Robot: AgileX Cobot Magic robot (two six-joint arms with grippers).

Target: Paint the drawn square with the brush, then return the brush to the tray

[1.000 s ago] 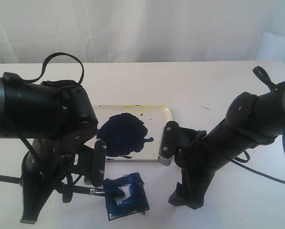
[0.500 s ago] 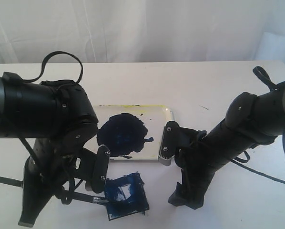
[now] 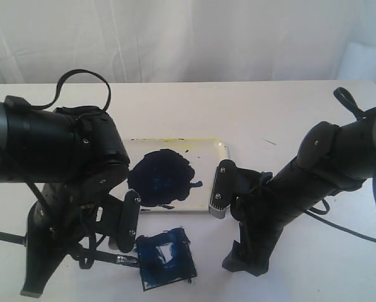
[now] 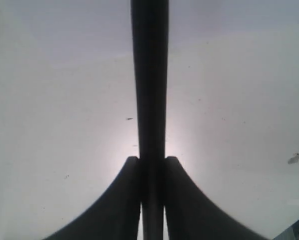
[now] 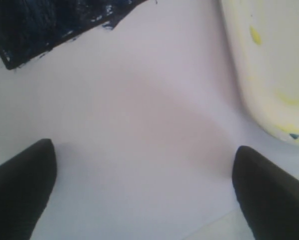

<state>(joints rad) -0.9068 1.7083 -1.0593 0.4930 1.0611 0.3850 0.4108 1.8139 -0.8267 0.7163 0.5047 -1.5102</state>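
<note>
Matte black arms, left arm (image 3: pixel 49 148) a thick cylinder, black cable loops (image 3: pixel 81 77), small silver screws (image 3: pixel 102 180), silver-edged block (image 3: pixel 221 185) on right arm (image 3: pixel 345 154), right gripper (image 5: pixel 143 150) with dark tapered fingers (image 5: pixel 19 190).

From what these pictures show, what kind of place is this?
Probably a robot lab bench set up for painting: a white table before a white curtain, a black left arm and right arm over it, and a paint tray beside a blue-smeared drawn square.
</note>
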